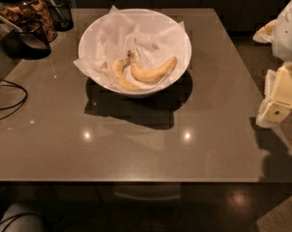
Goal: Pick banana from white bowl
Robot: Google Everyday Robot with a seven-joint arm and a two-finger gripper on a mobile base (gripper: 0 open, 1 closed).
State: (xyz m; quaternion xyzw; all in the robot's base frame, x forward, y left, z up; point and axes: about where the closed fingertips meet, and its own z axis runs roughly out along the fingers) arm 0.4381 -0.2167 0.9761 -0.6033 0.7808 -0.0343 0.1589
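The white bowl (95, 30), lined with crumpled white paper, stands on the grey table toward the back centre. In it lie two bananas. The banana (154, 72), plumper and curved with a brownish stem, lies on the right of the bowl's floor. A thinner, more tightly curved banana (119, 75) lies just left of it, their stems close together. My gripper (277, 105), cream coloured, hangs at the right edge of the view, beyond the table's right edge and well apart from the bowl.
Dark glass jars (25, 8) with snacks and a dark cup (27, 37) stand at the back left corner. A black cable (10, 98) loops on the table's left side. The table's front edge (136, 180) runs across the lower part of the view.
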